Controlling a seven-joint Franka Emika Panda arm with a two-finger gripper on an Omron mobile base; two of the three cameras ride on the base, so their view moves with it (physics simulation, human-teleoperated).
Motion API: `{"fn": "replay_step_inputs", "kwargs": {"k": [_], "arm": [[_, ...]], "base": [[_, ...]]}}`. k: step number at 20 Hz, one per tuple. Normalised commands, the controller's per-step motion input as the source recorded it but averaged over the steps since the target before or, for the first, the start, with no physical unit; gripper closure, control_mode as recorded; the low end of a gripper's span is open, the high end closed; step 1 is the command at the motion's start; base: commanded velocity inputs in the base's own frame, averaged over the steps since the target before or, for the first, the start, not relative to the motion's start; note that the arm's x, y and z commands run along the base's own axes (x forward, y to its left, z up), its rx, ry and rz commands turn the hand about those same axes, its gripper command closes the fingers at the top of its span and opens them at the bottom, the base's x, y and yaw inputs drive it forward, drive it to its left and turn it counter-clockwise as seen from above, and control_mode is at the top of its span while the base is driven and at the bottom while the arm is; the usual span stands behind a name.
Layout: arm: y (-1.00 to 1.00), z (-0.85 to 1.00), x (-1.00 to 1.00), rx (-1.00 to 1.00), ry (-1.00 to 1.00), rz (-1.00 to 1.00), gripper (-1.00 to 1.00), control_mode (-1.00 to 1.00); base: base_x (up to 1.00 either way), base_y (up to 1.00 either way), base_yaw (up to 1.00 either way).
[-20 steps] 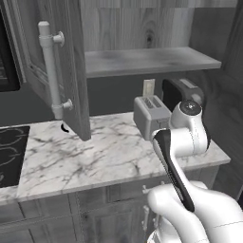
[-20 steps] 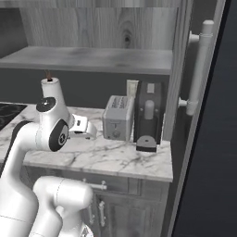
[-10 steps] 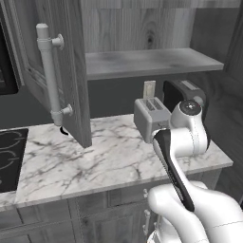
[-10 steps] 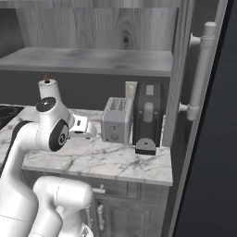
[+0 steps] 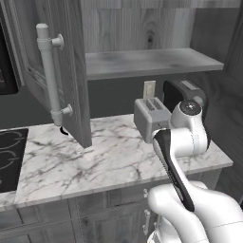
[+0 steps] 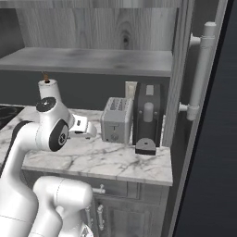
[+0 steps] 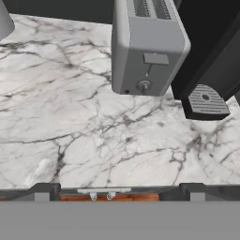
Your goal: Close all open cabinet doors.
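- Left base view: over the white marble counter (image 5: 90,163), the whole scene has stopped shifting, so the base is standing still. The tall grey wood-grain left cabinet door (image 5: 57,66) stands wide open, nearer now.
- Right base view: the right cabinet door (image 6: 203,88) also hangs open.
- Hand view: a grey toaster (image 7: 147,44) sits below; I cannot tell the gripper's opening or whether it holds anything.

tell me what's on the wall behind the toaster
A pale wall outlet plate rises behind the toaster beside the black coffee machine. The toaster covers the plate's lower part, so any plug there can't be seen.

Both base views are looking forward over the marble counter (image 5: 95,161), sharing the toaster (image 6: 116,119). The hand view is looking closely down on it.
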Motion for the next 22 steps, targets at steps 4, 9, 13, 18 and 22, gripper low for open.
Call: {"fn": "replay_step_inputs", "kwargs": {"k": [4, 9, 13, 18, 22], "arm": [[0.0, 0.0, 0.0, 0.0, 0.0, 0.0, -1.0, 1.0], [0.0, 0.0, 0.0, 0.0, 0.0, 0.0, -1.0, 1.0], [-0.05, -0.01, -0.5, 0.0, -0.16, 0.0, -1.0, -1.0], [-0.18, -0.05, -0.69, 0.0, -0.24, 0.0, -1.0, -1.0], [-0.27, 0.0, -0.73, 0.0, -0.29, -0.02, -1.0, -1.0]], "base": [[-0.01, 0.0, 0.0], [-0.17, 0.0, 0.0], [0.0, 0.0, 0.0], [0.0, 0.0, 0.0], [0.0, 0.0, 0.0]]}}
